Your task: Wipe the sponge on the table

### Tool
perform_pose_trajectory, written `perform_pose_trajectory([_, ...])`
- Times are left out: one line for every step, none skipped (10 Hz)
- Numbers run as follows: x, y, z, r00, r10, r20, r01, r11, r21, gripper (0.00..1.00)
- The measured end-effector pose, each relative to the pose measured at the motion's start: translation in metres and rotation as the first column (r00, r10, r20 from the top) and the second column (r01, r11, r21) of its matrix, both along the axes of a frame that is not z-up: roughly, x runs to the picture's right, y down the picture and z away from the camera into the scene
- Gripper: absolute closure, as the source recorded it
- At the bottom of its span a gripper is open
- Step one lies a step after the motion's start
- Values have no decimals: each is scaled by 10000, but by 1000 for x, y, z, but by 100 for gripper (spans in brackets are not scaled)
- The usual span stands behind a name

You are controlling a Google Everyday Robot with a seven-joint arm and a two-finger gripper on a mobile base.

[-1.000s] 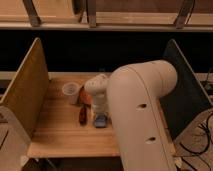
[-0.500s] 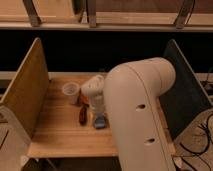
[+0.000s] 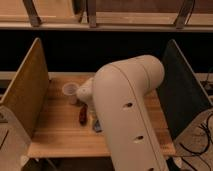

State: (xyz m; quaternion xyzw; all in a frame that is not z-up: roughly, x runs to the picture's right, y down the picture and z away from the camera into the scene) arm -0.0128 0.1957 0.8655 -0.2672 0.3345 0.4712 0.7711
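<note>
Gripper (image 3: 93,115), closed, low on the table (image 3: 55,131) at the sponge (image 3: 97,126); dark red object (image 3: 81,115) alongside.

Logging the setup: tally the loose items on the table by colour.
Pale cup: 1
Dark red oblong object: 1
Yellowish sponge: 1
Total: 3
The hand is partly hidden behind the arm, by the sponge.

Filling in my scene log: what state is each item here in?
Sponge: flat on the table.
Dark red object: lying flat beside the sponge.
Cup: upright.
Tool: shut, down by the sponge, partly hidden behind the arm.
</note>
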Motion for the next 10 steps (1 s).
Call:
perform_pose_trajectory([0, -9, 4, 9997, -178, -177, 182, 9996, 198, 100])
perform_pose_trajectory([-1, -20, 9, 9986, -396, -343, 411, 9982, 429, 100])
perform_pose_trajectory([-5, -29, 14, 9973, -594, -424, 619, 9962, 613, 100])
perform_pose_trajectory([-11, -37, 20, 9959, -770, -475, 806, 9935, 808, 100])
perform_pose_trajectory([-17, -42, 25, 9949, -895, -462, 935, 9912, 938, 100])
perform_pose_trajectory([-24, -43, 32, 9943, -988, -398, 1023, 9898, 986, 100])
perform_pose_trajectory([-29, -41, 34, 9944, -1013, -303, 1038, 9899, 967, 100])
perform_pose_trajectory([-36, -37, 36, 9949, -1004, -133, 1012, 9908, 902, 100])
perform_pose_trajectory([-43, -32, 35, 9953, -961, 79, 951, 9921, 818, 100])
perform_pose_trajectory([-52, -23, 26, 9959, -809, 396, 783, 9949, 631, 100])
